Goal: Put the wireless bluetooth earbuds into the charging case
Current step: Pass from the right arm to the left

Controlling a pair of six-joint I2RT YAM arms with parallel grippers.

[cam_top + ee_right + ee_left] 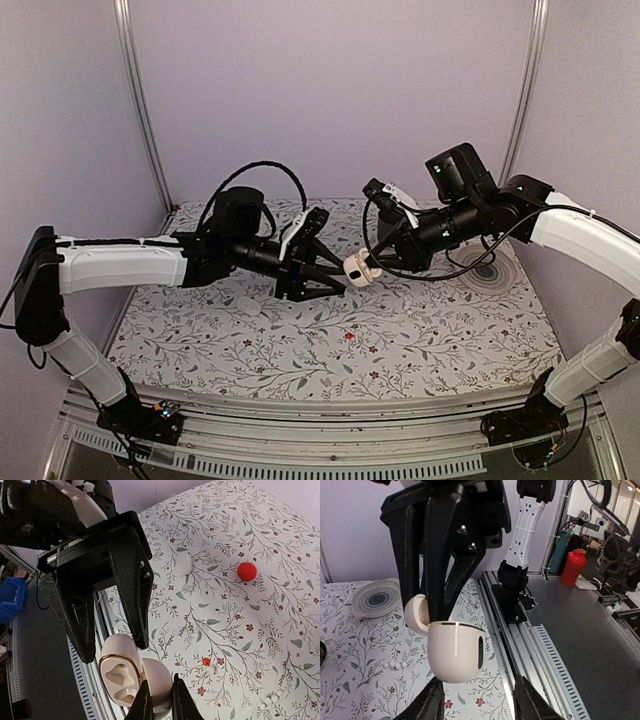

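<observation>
Right gripper [160, 702] pinched the small cream-white rounded plastic charging case [120, 672], lid open, mid-air over the middle of the floral-print table [300, 350], presumably presenting it to the left gripper [477, 692], fingers apart just short of it.

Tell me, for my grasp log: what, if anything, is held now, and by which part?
The right tool pinches the open charging case in mid-air by its rounded shell near the hinge. The left tool is just short of it, jaws apart.
</observation>
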